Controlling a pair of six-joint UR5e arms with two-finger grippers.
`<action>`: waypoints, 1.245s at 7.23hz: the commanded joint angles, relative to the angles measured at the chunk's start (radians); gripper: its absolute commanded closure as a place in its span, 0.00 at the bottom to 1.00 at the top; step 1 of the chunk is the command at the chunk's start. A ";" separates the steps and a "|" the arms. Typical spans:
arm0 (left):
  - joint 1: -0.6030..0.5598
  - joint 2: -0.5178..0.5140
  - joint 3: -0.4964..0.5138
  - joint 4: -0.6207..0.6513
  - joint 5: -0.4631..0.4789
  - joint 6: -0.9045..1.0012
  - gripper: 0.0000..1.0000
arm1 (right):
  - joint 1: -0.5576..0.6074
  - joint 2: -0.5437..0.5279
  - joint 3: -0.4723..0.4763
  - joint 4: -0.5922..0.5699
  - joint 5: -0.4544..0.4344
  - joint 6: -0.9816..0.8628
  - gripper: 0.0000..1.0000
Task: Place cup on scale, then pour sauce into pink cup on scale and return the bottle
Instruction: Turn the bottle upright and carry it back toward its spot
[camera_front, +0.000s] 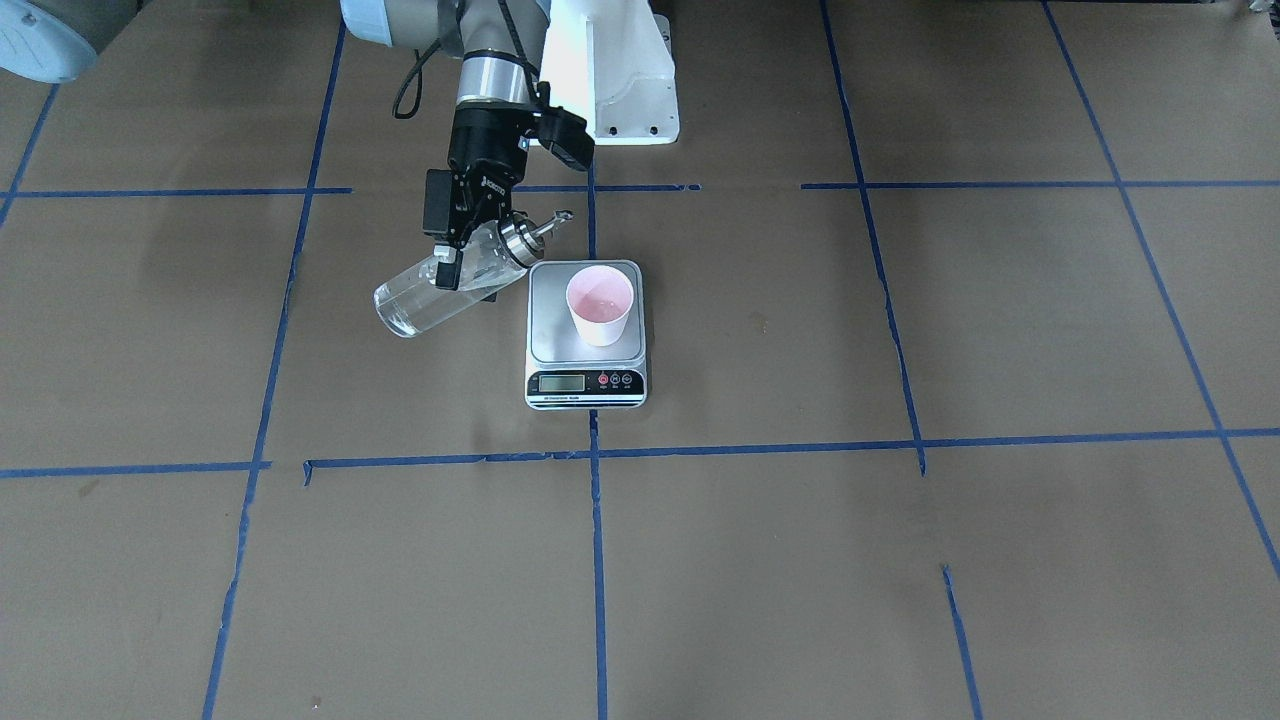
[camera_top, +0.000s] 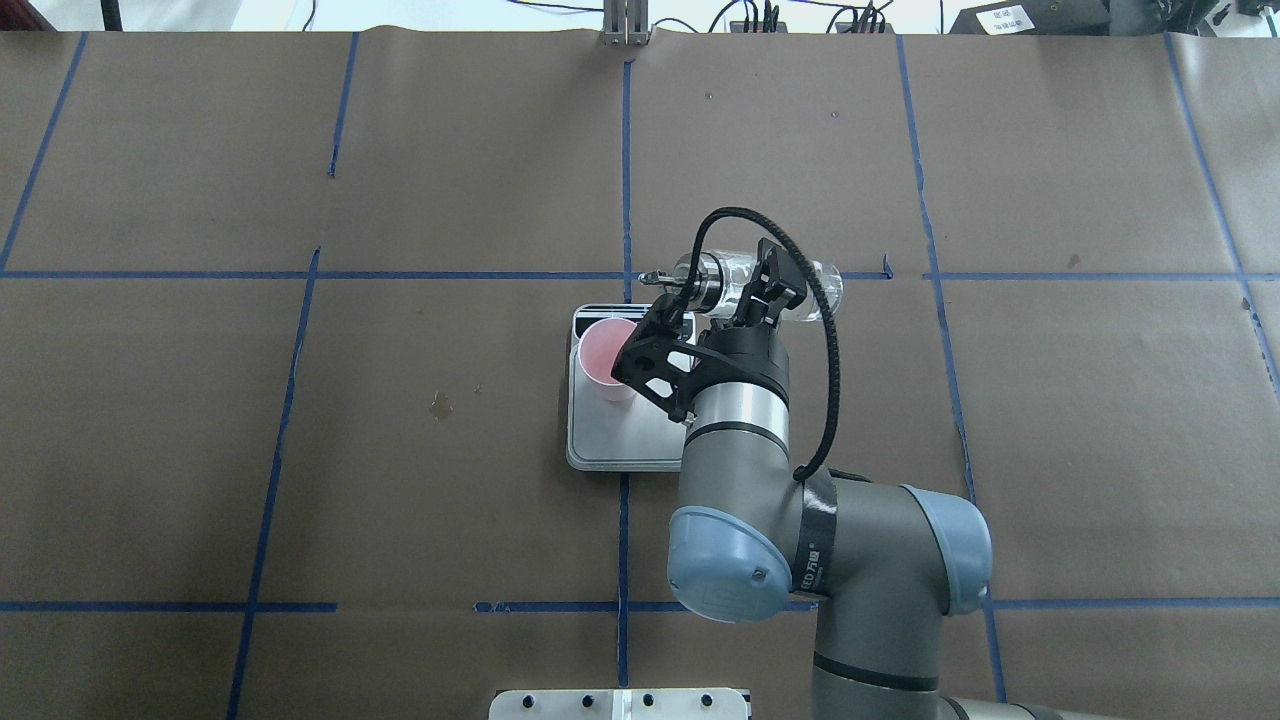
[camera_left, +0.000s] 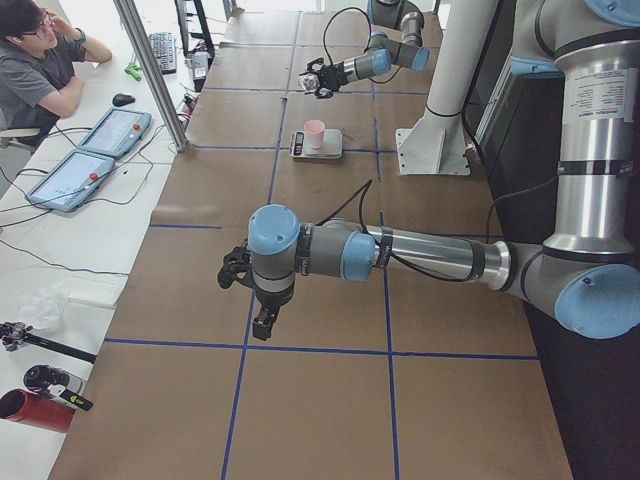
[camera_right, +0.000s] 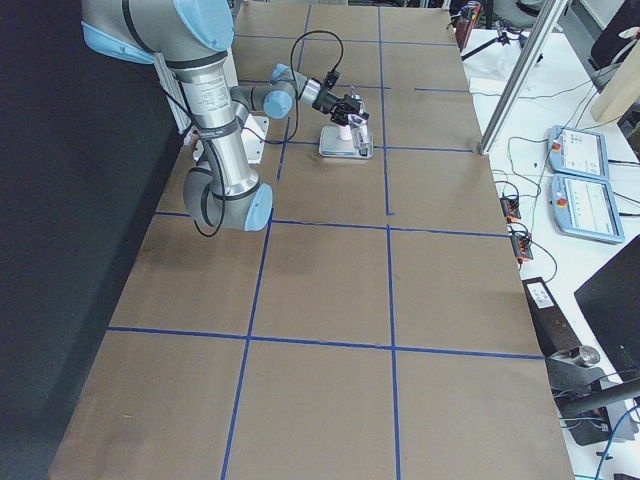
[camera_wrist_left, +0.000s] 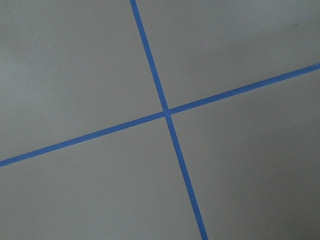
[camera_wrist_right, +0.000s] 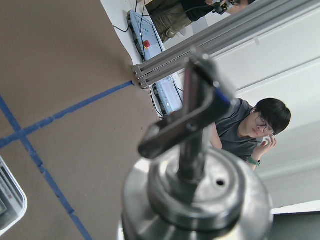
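Two jaws of the right arm (camera_top: 735, 430) were clamped around the bottle (camera_front: 408, 304), held on its side above the worktop (camera_front: 900, 560), its spout (camera_front: 550, 222) toward the scale (camera_front: 548, 340) just beside it. The cup (camera_front: 600, 305) stood upright on the scale's platform, apart from the spout. The left arm's (camera_left: 400, 255) jaws hung well away from all this over taped worktop; whether released or clenched, I could not tell.

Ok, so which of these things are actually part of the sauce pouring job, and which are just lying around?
Part of the job:
cup, standing on the scale
bottle, tilted, gripped by the right gripper

Just lying about:
tablets, keyboard and mouse, all on the side bench
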 joint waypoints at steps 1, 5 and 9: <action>0.000 0.000 0.000 -0.002 -0.001 0.000 0.00 | 0.010 -0.071 0.106 0.140 0.187 0.257 1.00; 0.000 0.000 -0.002 -0.004 -0.001 0.000 0.00 | 0.052 -0.426 0.099 0.738 0.295 0.578 1.00; 0.000 0.000 -0.002 -0.004 0.001 0.002 0.00 | 0.061 -0.574 0.045 0.879 0.294 0.649 1.00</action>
